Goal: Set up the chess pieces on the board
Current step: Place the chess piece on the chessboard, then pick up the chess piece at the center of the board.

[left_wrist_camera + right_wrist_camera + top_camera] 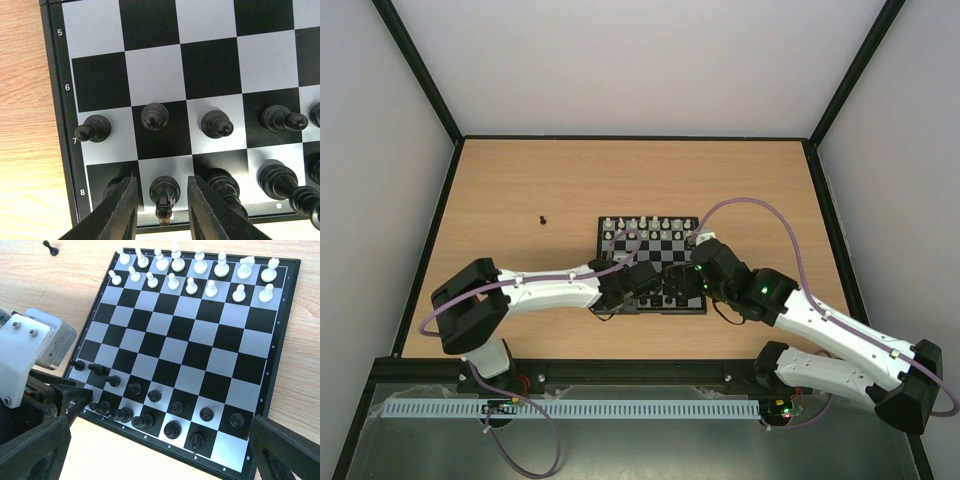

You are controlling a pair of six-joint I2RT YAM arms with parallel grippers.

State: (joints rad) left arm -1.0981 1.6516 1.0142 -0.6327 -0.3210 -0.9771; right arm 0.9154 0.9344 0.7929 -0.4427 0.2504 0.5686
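My left jaws stand partly open astride a black chess piece (165,192), lower centre, holding nothing; likely light, slick: pinch mid-body.

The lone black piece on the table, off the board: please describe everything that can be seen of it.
The piece is tiny and black, with a round head, a thin neck and a wider foot; the material cannot be told. It seems to stand upright on the wooden table, left of the board's far left corner. Only the table touches it.
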